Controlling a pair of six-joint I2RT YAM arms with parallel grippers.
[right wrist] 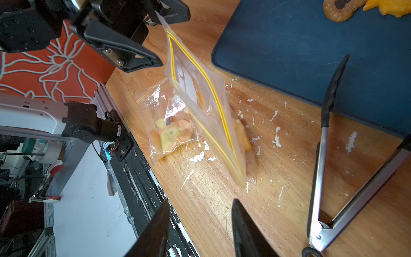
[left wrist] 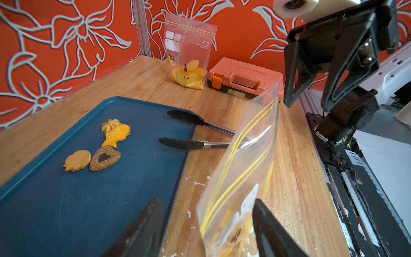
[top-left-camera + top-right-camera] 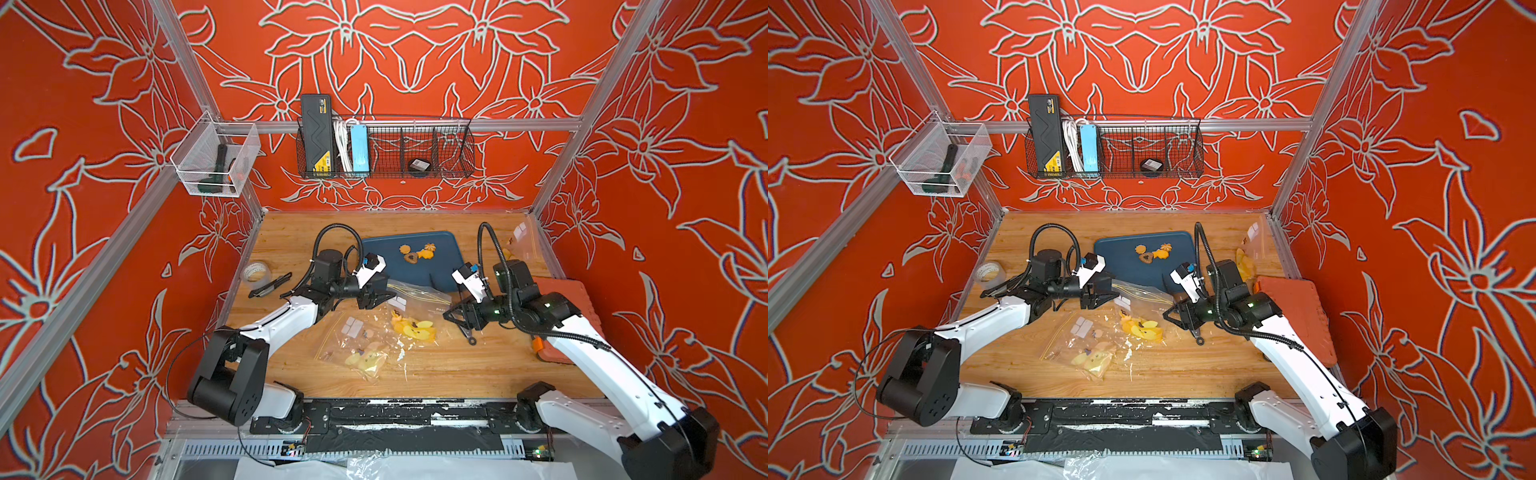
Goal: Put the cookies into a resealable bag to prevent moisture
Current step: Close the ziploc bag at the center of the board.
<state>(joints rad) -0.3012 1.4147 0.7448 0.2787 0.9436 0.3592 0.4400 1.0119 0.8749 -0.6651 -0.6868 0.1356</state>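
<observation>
1. Cookies (image 2: 104,144), four that we can count, lie close together on the blue tray (image 2: 66,211): a fish, a flower, a round yellow one and a brown heart, some of them touching.
2. We see the resealable bag (image 2: 240,166) standing on edge on the table (image 2: 295,178), just beside the tray and between the two arms. Its yellow zip strips face up and its mouth gapes open. We cannot tell whether any cookies are inside, since the yellow shapes may be print.
3. We read the left gripper (image 2: 205,202) as spread wide. The bag's rim passes beside one finger, but nothing is pinched.
4. We see the right gripper (image 1: 201,201) with its fingers parted too, empty, and pointing at the bag from the far side.
5. Metal tongs (image 1: 329,133) lie beside the right gripper, with their black tips resting on the tray edge.
6. We judge the cookies to be light, stiff and brittle. They should be gripped across the broad flat faces or opposite edges with little squeeze, and not by the fish tail or the petals.
7. We judge the bag to be thin, slick and floppy, so it will sag unless held. The best hold is one wall of the rim just under the zip strip, which leaves the mouth open.
8. A second bag (image 1: 169,133) lies flat in front of it, to the left, and could be mistaken for the target.
</observation>
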